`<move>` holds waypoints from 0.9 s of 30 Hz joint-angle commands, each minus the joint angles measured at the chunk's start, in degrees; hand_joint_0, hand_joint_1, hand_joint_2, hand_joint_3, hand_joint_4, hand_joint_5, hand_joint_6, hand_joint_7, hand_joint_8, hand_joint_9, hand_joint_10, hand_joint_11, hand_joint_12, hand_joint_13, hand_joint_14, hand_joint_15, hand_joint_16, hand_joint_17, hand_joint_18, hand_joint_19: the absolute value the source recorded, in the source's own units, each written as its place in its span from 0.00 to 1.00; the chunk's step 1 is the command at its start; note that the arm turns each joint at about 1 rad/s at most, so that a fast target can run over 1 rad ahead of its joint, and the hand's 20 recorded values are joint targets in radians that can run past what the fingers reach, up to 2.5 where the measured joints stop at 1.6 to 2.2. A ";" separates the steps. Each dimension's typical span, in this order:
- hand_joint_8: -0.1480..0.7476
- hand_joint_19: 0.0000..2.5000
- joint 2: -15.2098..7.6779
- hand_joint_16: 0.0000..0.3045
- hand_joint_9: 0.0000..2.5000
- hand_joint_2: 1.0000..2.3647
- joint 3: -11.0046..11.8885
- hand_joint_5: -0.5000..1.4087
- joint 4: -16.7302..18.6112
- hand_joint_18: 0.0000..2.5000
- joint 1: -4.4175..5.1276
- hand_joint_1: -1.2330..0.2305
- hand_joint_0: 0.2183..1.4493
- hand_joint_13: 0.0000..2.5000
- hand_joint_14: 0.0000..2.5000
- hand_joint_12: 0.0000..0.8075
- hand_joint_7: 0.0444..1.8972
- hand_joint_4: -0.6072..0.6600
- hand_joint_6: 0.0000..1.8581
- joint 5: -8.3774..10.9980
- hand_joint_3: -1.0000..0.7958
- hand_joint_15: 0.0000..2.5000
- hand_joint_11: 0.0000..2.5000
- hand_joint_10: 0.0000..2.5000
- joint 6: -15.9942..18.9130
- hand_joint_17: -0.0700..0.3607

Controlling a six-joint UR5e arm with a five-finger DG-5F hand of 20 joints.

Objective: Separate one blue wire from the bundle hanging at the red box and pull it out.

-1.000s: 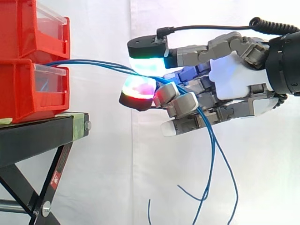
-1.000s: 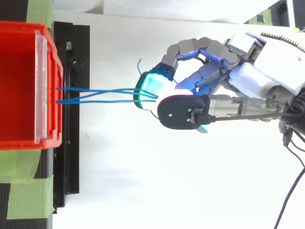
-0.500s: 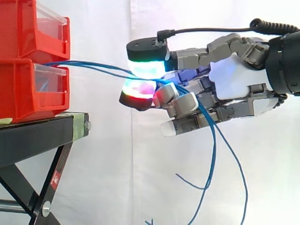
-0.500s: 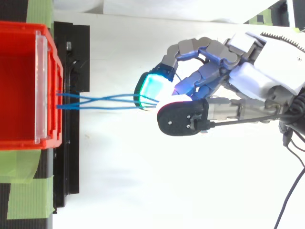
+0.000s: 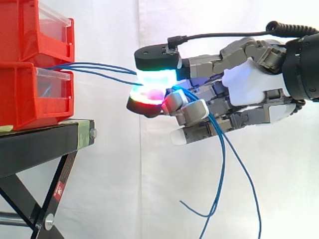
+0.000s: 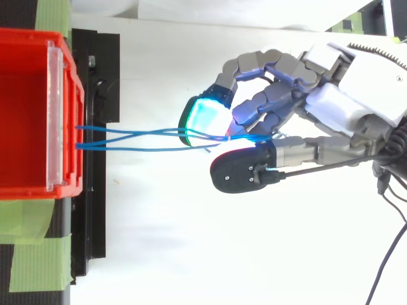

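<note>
Several thin blue wires (image 5: 99, 70) run level from the front of the lower red bin (image 5: 35, 94) out to my hand (image 5: 249, 84). They enter between the glowing thumb pad above and a red-glowing finger pad (image 5: 145, 97) below, which sit offset sideways from each other. Behind the pinch the wires pass through the curled fingers and their loose ends (image 5: 223, 169) hang down. From above, the wires (image 6: 133, 133) cross once between the bin (image 6: 25, 114) and the cyan pad (image 6: 205, 119). The hand (image 6: 343, 108) reaches in from the right.
Two red bins are stacked on a black stand (image 5: 40, 144) with crossed legs. Green tape (image 6: 38, 254) holds the stand's top at the left edge. A white curtain hangs behind, with open space below and right of the hand.
The thumb pad has shifted sideways from the lower pad, uncovering the wires there. The wires now run straighter from the bin, and the hanging ends have swung.
</note>
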 commanded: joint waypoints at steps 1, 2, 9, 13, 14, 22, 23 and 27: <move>0.48 0.26 0.01 0.12 0.38 0.00 0.04 0.13 0.07 0.29 0.01 0.34 0.33 0.55 0.00 0.34 0.49 0.62 0.46 0.08 0.29 0.62 0.64 0.11 -0.27 0.36; 0.48 0.26 0.01 0.13 0.38 0.00 0.04 0.13 0.07 0.29 -0.08 0.34 0.33 0.55 0.00 0.35 0.49 0.62 0.46 -0.01 0.30 0.62 0.64 0.11 -0.27 0.36; 0.49 0.27 -0.08 0.14 0.39 0.00 0.04 0.13 0.25 0.29 0.01 0.39 0.30 0.55 0.00 0.35 0.49 0.63 0.46 0.08 0.31 0.62 0.64 0.10 -0.36 0.38; 0.51 0.27 0.01 0.15 0.39 0.00 0.04 0.13 0.34 0.30 0.01 0.41 0.25 0.55 0.00 0.38 0.50 0.64 0.45 0.08 0.29 0.61 0.64 0.09 -0.44 0.41; 0.51 0.27 0.01 0.16 0.38 0.00 -0.05 0.13 0.34 0.30 0.01 0.41 0.25 0.55 0.00 0.38 0.50 0.64 0.45 0.08 0.29 0.61 0.65 0.09 -0.44 0.41; 0.48 0.27 0.01 0.15 0.39 0.01 0.04 0.13 0.60 0.29 0.01 0.36 0.32 0.55 0.00 0.35 0.50 0.63 0.46 0.08 0.37 0.61 0.66 0.07 -0.71 0.40; 0.48 0.27 0.01 0.15 0.39 0.01 0.04 0.13 0.60 0.29 0.01 0.36 0.33 0.55 0.00 0.35 0.50 0.63 0.46 0.08 0.38 0.61 0.65 0.07 -0.71 0.39; 0.49 0.27 0.01 0.14 0.40 0.01 0.04 0.13 0.69 0.30 0.01 0.36 0.34 0.55 0.00 0.35 0.49 0.63 0.47 0.08 0.40 0.61 0.64 0.08 -0.80 0.39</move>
